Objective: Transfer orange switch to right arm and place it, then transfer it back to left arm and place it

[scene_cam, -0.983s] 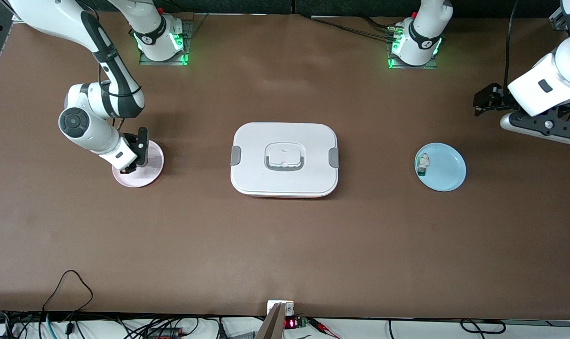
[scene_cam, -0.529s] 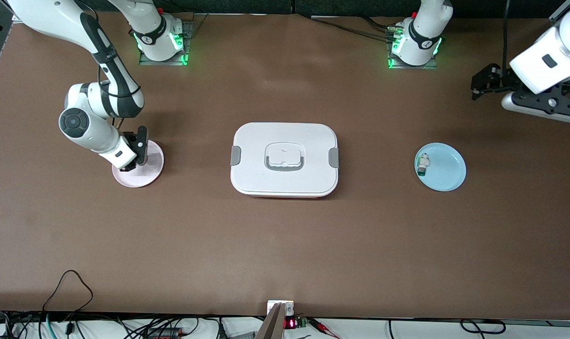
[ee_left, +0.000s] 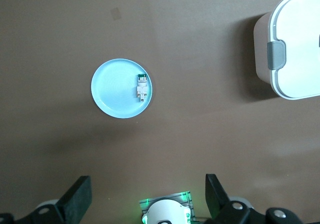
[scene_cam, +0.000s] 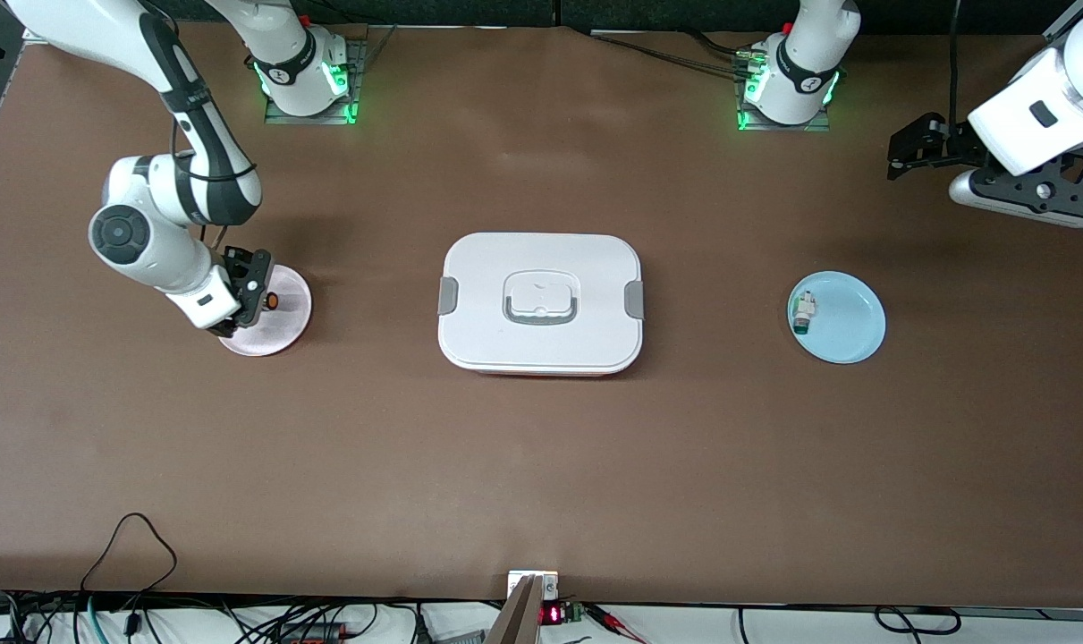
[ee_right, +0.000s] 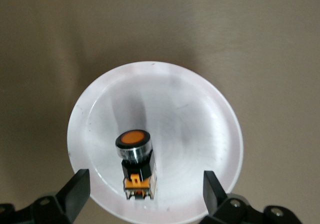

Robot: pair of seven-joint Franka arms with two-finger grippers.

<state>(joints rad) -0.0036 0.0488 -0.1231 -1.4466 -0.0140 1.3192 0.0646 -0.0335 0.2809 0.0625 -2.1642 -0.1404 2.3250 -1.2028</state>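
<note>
The orange switch (scene_cam: pixel 273 301) (ee_right: pixel 136 164) lies on its side on a small pink plate (scene_cam: pixel 283 327) (ee_right: pixel 192 126) toward the right arm's end of the table. My right gripper (scene_cam: pixel 251 292) (ee_right: pixel 146 188) hangs just over that plate, open, its fingers well apart on either side of the switch and not touching it. The white box (scene_cam: pixel 541 304) (ee_left: pixel 295 44) with grey latches and handle stands at the table's middle. My left gripper (scene_cam: pixel 908 156) (ee_left: pixel 147 194) is open and empty, in the air over the left arm's end of the table.
A light blue plate (scene_cam: pixel 850 326) (ee_left: pixel 115 91) sits toward the left arm's end, holding a small white switch with a green tip (scene_cam: pixel 803 313) (ee_left: pixel 142 85). Cables trail along the table's front edge (scene_cam: pixel 130 537).
My right gripper has gone from shut to open, leaving the orange switch on the pink plate, and drew back a little. The left arm moved toward the bases.
</note>
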